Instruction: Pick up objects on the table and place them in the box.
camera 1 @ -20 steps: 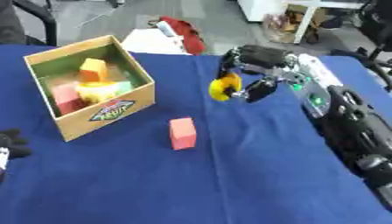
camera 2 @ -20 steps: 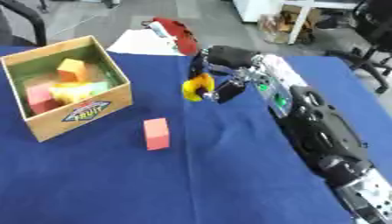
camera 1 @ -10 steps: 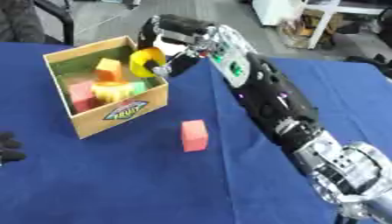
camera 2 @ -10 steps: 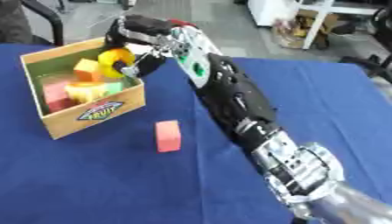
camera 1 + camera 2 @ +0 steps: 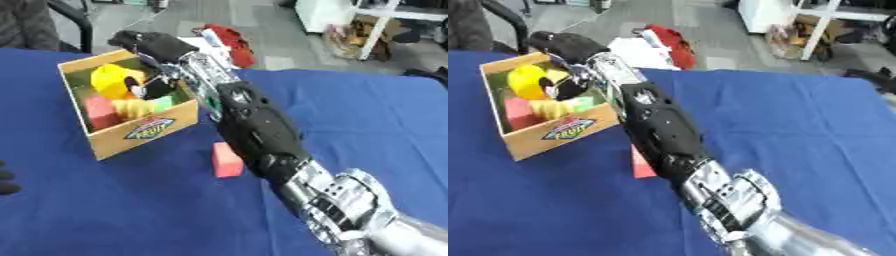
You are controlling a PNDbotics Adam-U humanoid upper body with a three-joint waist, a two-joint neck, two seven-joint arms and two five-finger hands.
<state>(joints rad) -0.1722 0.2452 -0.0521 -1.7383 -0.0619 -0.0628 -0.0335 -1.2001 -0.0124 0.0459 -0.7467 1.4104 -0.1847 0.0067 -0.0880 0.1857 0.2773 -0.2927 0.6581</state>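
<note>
Over the open box (image 5: 144,135) at the table's far left, I am holding my right hand (image 5: 150,50), fingers opening to release a yellow object (image 5: 112,80) inside it. Beside my forearm, a red block (image 5: 227,160) is lying on the blue cloth (image 5: 367,125).

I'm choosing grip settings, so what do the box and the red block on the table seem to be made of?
The box looks like cardboard or thin wood: tan, matte walls with a printed label on the front. The red block looks like foam or painted wood: flat, evenly coloured, without shine. Which one, the views leave open.
</note>
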